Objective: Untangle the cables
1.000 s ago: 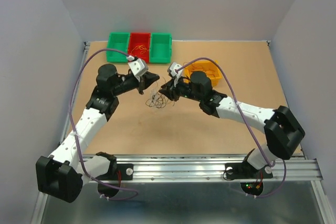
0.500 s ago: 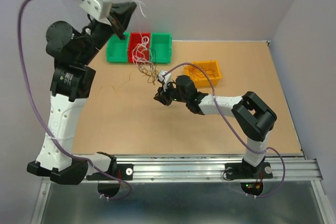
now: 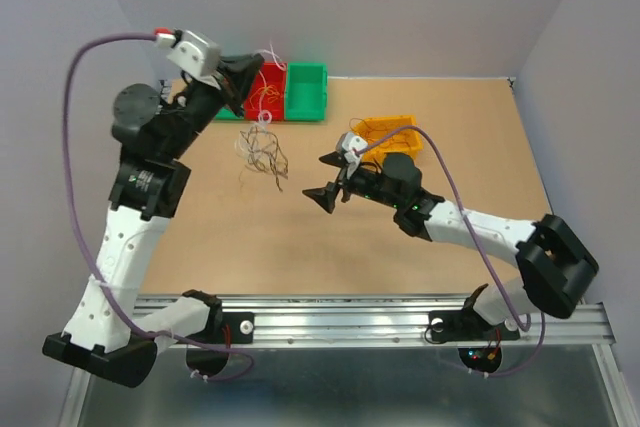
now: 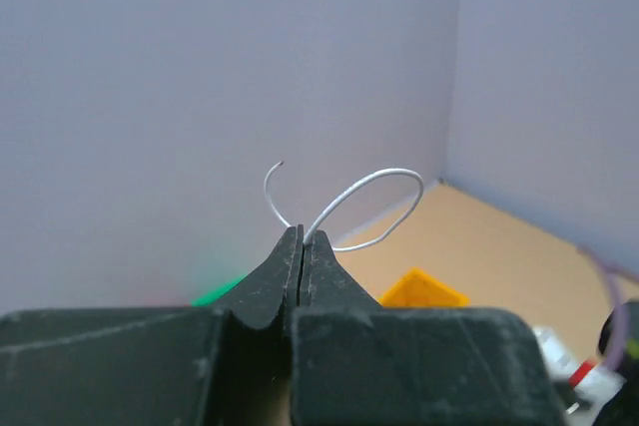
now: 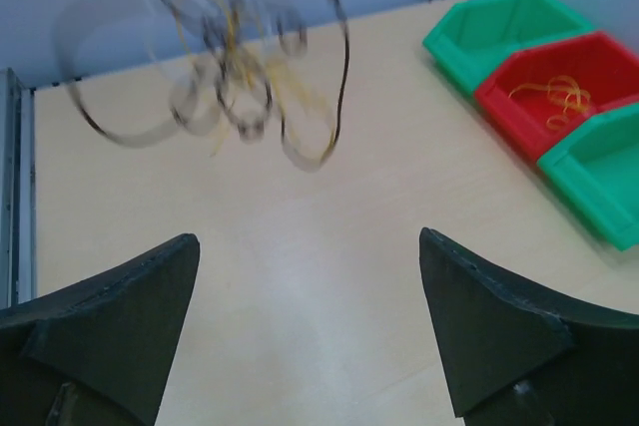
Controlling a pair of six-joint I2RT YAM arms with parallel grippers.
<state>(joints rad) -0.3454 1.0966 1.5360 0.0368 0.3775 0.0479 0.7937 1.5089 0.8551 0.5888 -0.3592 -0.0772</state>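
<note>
The tangle (image 3: 262, 152) is just released by the right jaws, now wide and empty. A white cable (image 4: 369, 179) is pinched in the shut left jaws, upper left, so the clump is judged unseparated.

The desk (image 3: 250, 247) is plain tan. The cables (image 3: 262, 152), at 11 o'clock from its middle, mix white, reddish-brown and dark strands. One white cable (image 4: 349, 212) loops pale against the black left pincer (image 4: 301, 246); the right pincer (image 5: 308, 241) is matt black too. At 11 o'clock are a red bin (image 3: 268, 87) with orange strands and a green bin (image 3: 306, 92). At 1 o'clock is an orange bin (image 3: 385, 132). The walls (image 3: 400, 7) are lilac-grey.
</note>
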